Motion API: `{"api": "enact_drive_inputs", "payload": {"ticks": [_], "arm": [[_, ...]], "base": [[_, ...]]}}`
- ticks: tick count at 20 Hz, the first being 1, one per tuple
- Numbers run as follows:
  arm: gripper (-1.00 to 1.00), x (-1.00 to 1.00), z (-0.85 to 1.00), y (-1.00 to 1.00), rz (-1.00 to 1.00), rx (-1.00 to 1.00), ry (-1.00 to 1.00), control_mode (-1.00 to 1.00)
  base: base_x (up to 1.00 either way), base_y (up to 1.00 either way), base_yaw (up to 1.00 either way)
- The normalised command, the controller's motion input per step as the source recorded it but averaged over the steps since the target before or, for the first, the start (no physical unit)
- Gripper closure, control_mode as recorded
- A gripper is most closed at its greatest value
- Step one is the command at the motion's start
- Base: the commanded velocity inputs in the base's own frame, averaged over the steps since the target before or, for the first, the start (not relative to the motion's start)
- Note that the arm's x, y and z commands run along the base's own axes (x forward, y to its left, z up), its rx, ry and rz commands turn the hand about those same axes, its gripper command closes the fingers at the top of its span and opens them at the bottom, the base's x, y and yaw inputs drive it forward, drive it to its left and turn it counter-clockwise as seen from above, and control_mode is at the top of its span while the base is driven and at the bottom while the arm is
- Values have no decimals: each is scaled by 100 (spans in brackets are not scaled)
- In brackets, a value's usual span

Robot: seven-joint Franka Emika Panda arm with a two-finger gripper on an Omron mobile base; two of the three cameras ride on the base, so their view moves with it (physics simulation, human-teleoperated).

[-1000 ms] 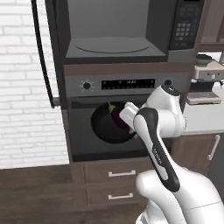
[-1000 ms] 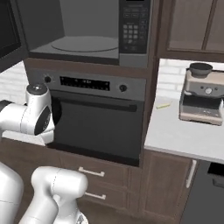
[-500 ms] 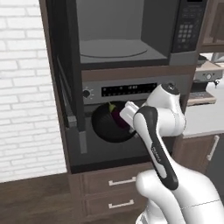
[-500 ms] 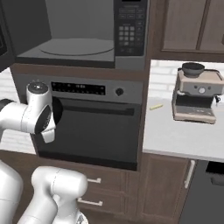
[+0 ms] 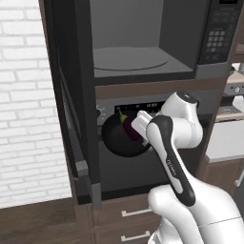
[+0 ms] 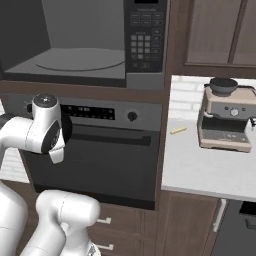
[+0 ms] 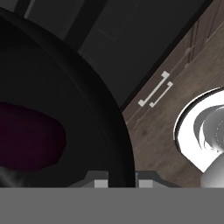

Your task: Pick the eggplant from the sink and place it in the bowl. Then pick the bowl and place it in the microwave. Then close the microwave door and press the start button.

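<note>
Gripper point(image 7: 118, 177) clamped on the rim of the bowl point(image 5: 125, 136), jaws nearly together over the thin edge at bottom centre of the hand view. Eggplant point(image 5: 132, 128) lies inside the bowl, centre of the left base view, in front of the oven. Microwave point(image 5: 143, 40) sits upper centre, door point(image 5: 71, 109) swung open at left, cavity directly above the held bowl. Judgement: next move is to lift, then push forward into the cavity, keeping the bowl level.
</note>
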Motion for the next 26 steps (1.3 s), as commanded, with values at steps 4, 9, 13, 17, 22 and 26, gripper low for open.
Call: {"api": "enact_drive_inputs", "payload": {"ticks": [4, 9, 13, 17, 22, 26], "arm": [[100, 0, 0, 0, 0, 0, 0, 100], [100, 0, 0, 0, 0, 0, 0, 100], [100, 0, 0, 0, 0, 0, 0, 100], [100, 0, 0, 0, 0, 0, 0, 100], [100, -34, 15, -9, 0, 7, -3, -100], [100, -65, 79, -10, -2, 16, -3, -100]], "base": [[22, 3, 0], [17, 4, 0], [0, 0, 0], [0, 0, 0], [-13, -2, 0], [0, 0, 0]]}}
